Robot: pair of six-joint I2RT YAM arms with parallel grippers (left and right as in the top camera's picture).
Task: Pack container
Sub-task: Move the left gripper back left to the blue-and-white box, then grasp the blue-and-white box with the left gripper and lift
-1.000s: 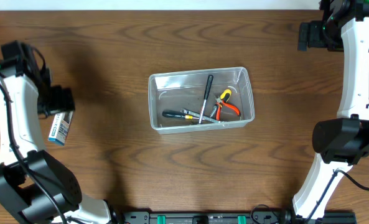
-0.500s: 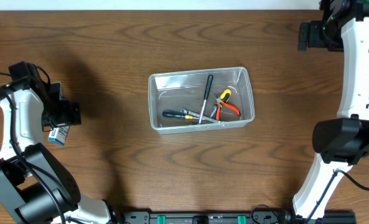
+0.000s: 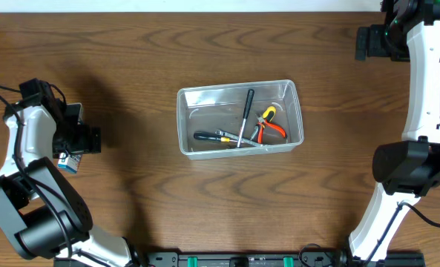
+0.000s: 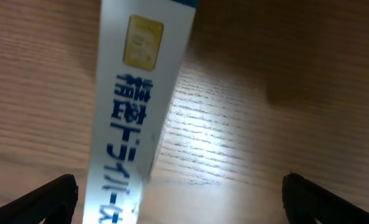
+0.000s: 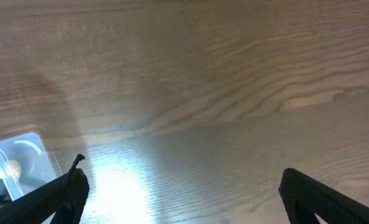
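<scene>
The clear plastic container [image 3: 205,111] sits near the middle of the wooden counter [image 3: 205,208], its long side running left to right. Several hand tools lie inside it: a black-handled screwdriver [image 3: 248,104] angled across the middle, a second screwdriver [image 3: 208,136] lying flat along the near wall, and a pair of pliers [image 3: 270,127] with orange and yellow handles toward the right end. The tools cross one another where they meet.

The left gripper [image 4: 178,193] hangs low over the counter at the far left, well apart from the container. Its fingers [image 4: 47,199] are spread wide, closed on nothing. A small white box [image 4: 134,112] with blue lettering and a yellow square lies on the counter between them, closer to one finger than the other; whether it touches that finger cannot be told. From overhead, only the box's near end [image 3: 69,161] shows beneath the arm.

The right gripper [image 5: 184,193] is at the far right corner of the counter, also spread apart and holding nothing. A corner of the container [image 5: 13,158] shows at the edge of the right wrist view.
</scene>
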